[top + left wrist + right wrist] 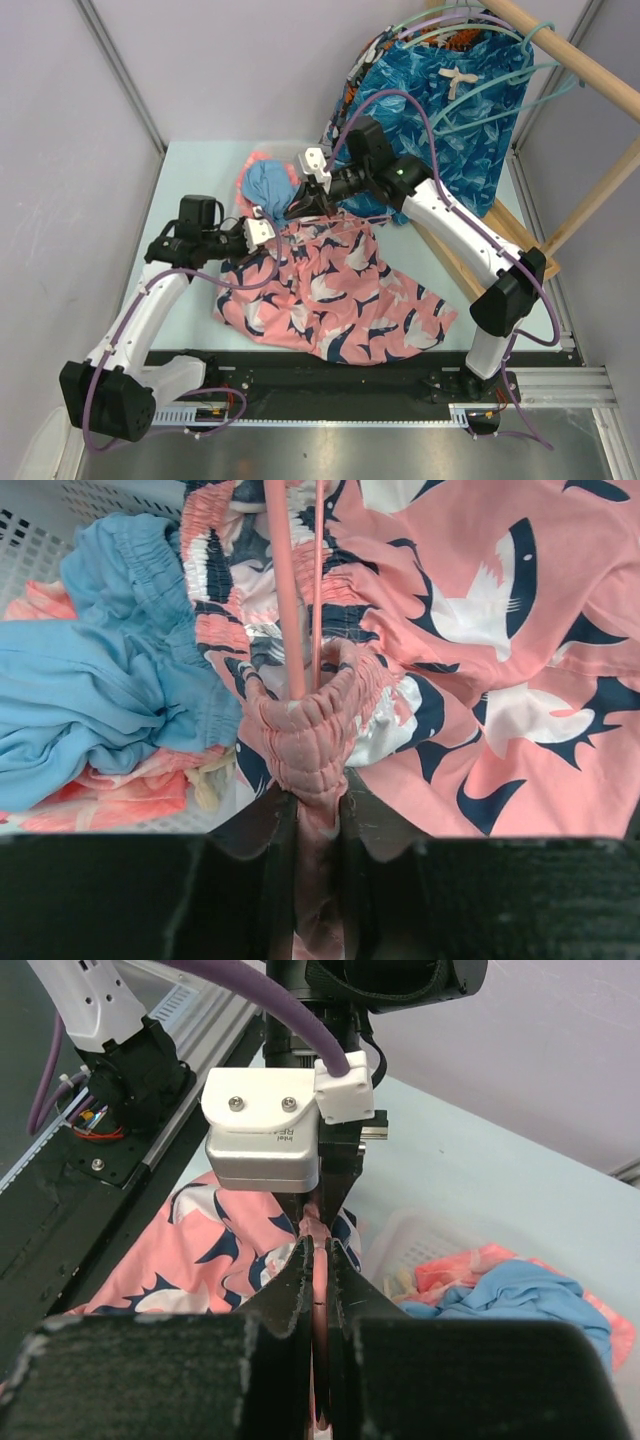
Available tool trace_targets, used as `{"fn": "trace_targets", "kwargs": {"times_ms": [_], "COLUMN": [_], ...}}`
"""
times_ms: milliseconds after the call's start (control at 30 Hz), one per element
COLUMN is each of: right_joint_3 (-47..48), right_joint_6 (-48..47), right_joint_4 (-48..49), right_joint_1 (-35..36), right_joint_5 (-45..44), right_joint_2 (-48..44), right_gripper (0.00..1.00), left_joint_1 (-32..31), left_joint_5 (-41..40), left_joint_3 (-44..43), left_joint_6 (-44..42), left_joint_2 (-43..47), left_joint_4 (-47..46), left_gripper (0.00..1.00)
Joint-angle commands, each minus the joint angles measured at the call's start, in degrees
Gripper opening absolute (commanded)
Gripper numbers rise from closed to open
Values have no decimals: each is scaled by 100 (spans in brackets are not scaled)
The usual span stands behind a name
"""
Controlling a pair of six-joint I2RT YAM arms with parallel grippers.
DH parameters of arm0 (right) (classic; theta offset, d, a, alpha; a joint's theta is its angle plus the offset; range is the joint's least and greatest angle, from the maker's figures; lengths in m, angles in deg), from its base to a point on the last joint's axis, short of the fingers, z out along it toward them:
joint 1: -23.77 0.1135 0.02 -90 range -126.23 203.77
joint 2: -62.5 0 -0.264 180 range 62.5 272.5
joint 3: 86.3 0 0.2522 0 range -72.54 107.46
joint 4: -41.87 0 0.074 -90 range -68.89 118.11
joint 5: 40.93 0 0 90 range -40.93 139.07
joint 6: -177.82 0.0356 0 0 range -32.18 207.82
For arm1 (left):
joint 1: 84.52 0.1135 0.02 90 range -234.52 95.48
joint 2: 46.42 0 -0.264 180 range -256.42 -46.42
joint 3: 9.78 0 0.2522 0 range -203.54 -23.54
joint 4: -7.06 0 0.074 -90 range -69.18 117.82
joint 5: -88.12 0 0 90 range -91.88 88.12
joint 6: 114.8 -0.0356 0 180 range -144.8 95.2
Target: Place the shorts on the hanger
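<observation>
The coral-pink shorts (335, 295) with navy and white fish print lie spread on the table between the arms. My left gripper (262, 231) is shut on their gathered waistband (305, 735), bunched between its fingers (312, 800). Two thin rods of the pink hanger (288, 590) run through the waistband opening just beyond those fingers. My right gripper (303, 200) faces the left one and is shut on a pink hanger rod (318, 1295) held between its jaws (318, 1250). The left gripper (262, 1145) sits directly ahead in the right wrist view. The hanger's hook is hidden.
A white basket (35, 535) behind the grippers holds a light-blue garment (268, 183) and orange-pink cloth (470, 1265). Blue leaf-print shorts (450, 110) hang on teal hangers (520, 75) from a wooden rack (570, 62) at the back right.
</observation>
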State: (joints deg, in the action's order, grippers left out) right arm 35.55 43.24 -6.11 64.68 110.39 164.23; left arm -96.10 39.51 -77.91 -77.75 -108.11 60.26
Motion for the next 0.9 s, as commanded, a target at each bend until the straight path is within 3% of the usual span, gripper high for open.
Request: {"fn": "trace_targets", "kwargs": {"times_ms": [0, 33, 133, 233, 467, 667, 767, 867], "right_joint_3": [1, -8, -8, -34, -16, -16, -16, -43], "right_joint_6": [98, 81, -112, -209, -297, -245, -148, -34], "right_joint_4": [662, 645, 434, 381, 319, 442, 556, 688], "right_joint_1": [84, 84, 84, 84, 84, 146, 198, 251], "right_joint_5": [258, 232, 205, 170, 126, 161, 152, 144], "right_joint_2": [-119, -110, -127, -145, -154, -180, -206, -250], "right_gripper": [0, 0, 0, 0, 0, 0, 0, 0], "left_joint_1": [-100, -100, -38, 41, 409, 454, 253, 120], "left_joint_5": [-43, -95, -105, -8, 238, 616, 503, 301], "left_joint_3": [32, 23, -3, -118, -486, -575, -461, -346], "left_joint_6": [171, 180, 250, 162, 57, 82, 258, 521], "left_joint_2": [96, 113, 254, 456, 650, 378, 159, 26], "left_joint_4": [-332, -306, -156, 160, 704, 592, 302, -120], "left_gripper": [28, 38, 54, 62, 67, 73, 72, 60]}}
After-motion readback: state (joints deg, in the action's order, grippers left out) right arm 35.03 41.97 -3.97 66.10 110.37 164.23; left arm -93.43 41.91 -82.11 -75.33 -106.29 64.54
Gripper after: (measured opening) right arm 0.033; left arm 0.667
